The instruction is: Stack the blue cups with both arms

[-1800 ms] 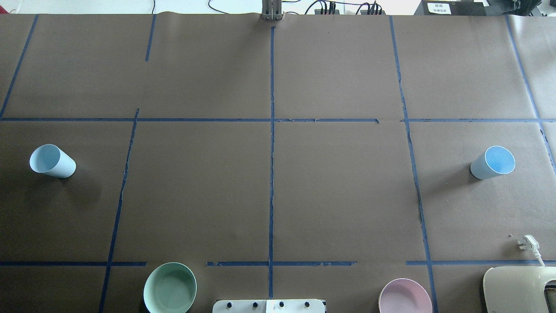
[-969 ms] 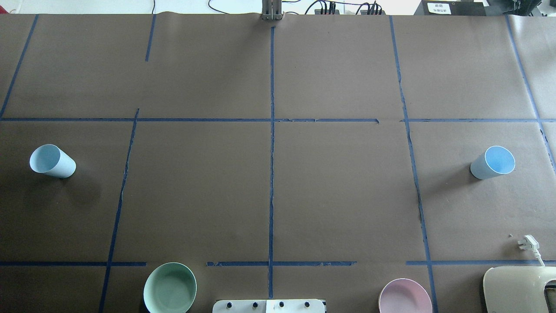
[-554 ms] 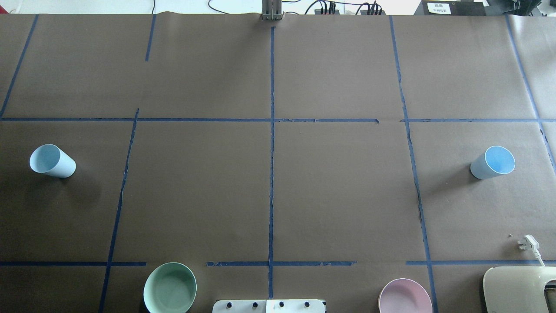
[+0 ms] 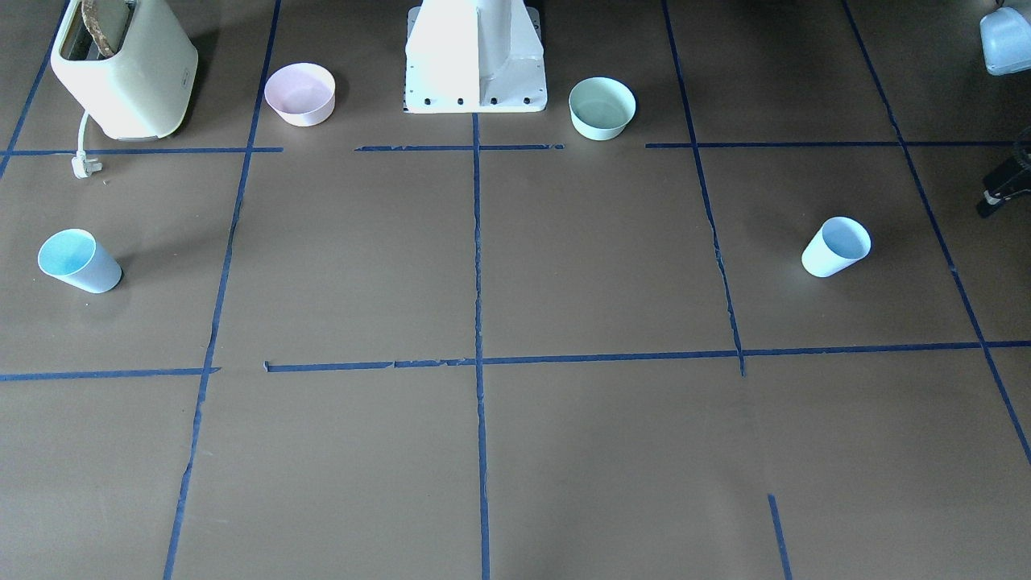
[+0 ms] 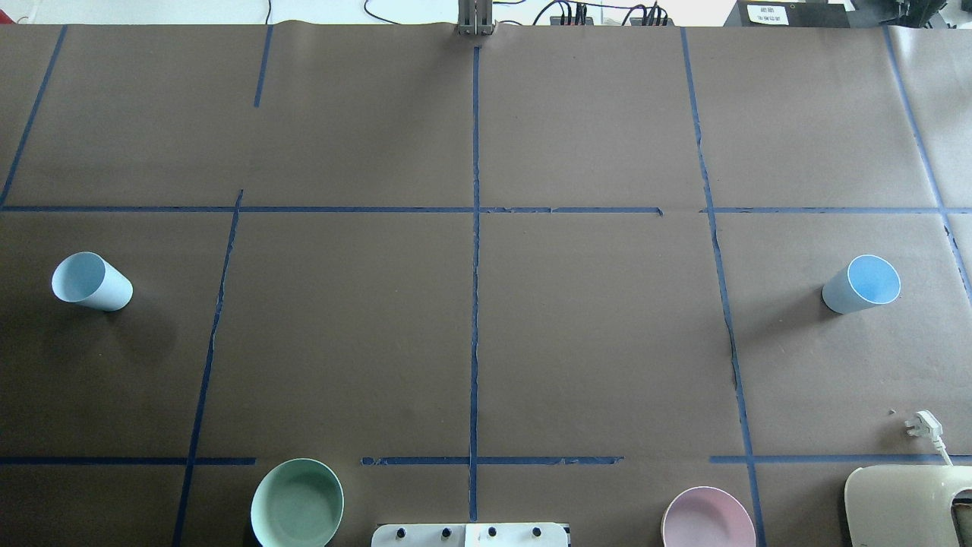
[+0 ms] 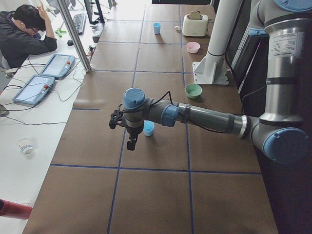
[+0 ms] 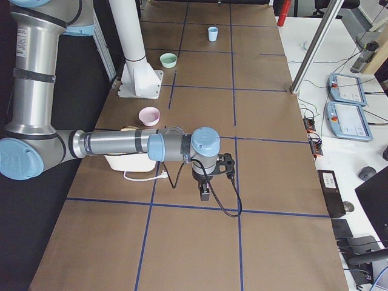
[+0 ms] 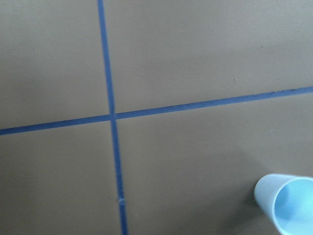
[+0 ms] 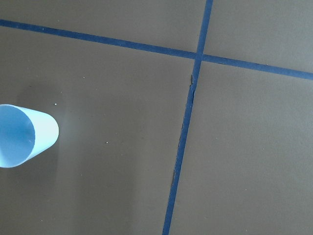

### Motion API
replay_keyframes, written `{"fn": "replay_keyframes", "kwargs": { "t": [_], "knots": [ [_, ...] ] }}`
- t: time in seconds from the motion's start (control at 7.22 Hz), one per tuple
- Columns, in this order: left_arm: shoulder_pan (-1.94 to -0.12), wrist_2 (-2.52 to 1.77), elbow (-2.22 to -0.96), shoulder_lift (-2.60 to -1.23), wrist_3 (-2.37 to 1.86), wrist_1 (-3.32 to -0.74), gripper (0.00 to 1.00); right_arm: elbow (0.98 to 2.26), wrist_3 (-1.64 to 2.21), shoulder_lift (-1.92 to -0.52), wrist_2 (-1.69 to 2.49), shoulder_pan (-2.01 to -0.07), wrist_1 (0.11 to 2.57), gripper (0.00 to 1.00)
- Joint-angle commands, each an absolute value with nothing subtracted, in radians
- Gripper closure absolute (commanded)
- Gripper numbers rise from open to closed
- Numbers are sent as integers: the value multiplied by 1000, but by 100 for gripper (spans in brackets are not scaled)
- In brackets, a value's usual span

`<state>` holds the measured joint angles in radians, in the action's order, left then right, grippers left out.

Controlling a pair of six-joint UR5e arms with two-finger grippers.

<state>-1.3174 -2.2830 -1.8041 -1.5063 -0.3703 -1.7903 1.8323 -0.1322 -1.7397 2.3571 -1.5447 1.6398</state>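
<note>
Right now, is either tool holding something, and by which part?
Nothing is held. The left cup and right cup stand alone, apart from the left tool and right tool.

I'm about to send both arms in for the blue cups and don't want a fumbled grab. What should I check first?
1. Both upright, mouths up, the left cup and the right cup: ok.
2. Nothing touching either cup: ok.
3. Is the left gripper open: cannot tell, it shows only in a side view.
4. Is the right gripper open: cannot tell, same reason.
5. Grippers centred over their cups: not ok; each wrist view has its cup at the frame's edge.
6. The mint-green bowl and the pink bowl stand apart from the cups: ok.
</note>
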Motion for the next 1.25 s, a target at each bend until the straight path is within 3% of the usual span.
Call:
{"fn": "replay_keyframes", "kwargs": {
  "t": [0.0,0.83,0.97,1.11],
  "knots": [
    [-1128,-2180,-1780,-1490,-666,-1981,0,1832,-130,-1741,2356,-1545,1640,0],
    [-979,-2178,-1672,-1486,-790,-2146,0,1829,-130,-1741,2358,-1545,1641,0],
    [-977,-2180,-1661,-1491,-793,-2146,22,1829,-130,-1741,2358,-1545,1641,0],
    [-977,-2181,-1649,-1497,-823,-2146,61,1829,-130,-1741,2358,-1545,1641,0]
  ]
}}
